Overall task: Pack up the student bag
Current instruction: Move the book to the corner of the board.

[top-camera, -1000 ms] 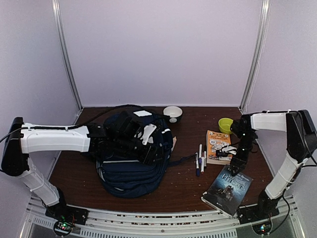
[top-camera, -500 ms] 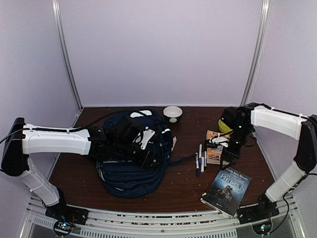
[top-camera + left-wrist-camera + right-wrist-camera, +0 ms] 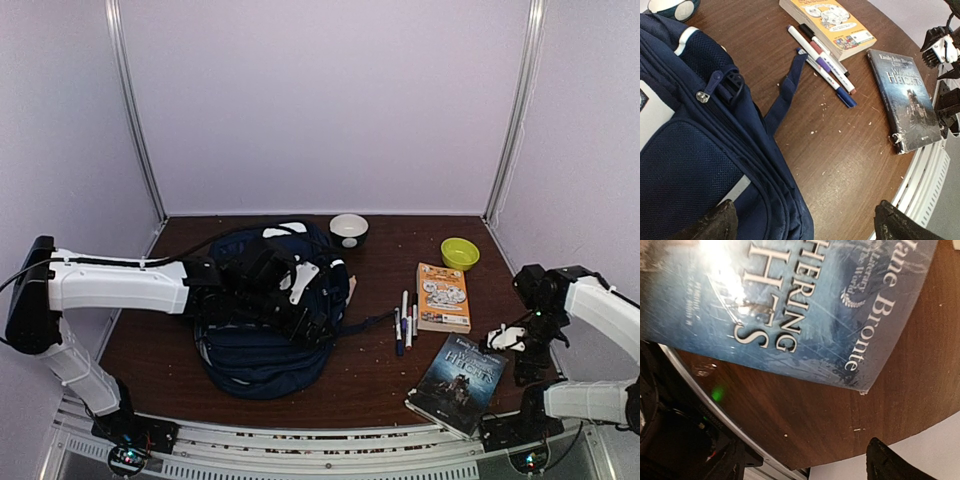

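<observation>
Left wrist, slumped navy mesh student bag (image 3: 690, 165) w/ white trim, wood table (image 3: 840, 150), left gripper (image 3: 805, 225) released, right gripper (image 3: 505, 338) released.

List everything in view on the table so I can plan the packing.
navy-blue fabric backpack: one, navy with white trim, left-centre
white round bowl: one, white, back centre
green round bowl: one, green, back right
orange paperback book: one, orange, right of the pens
dark-blue paperback book: one, dark blue, front right edge
marker pens: several, white barrels, between backpack and orange book
brown wooden table: one, brown
left tool: one, black, open, over backpack
right tool: one, open, beside dark-blue book
</observation>
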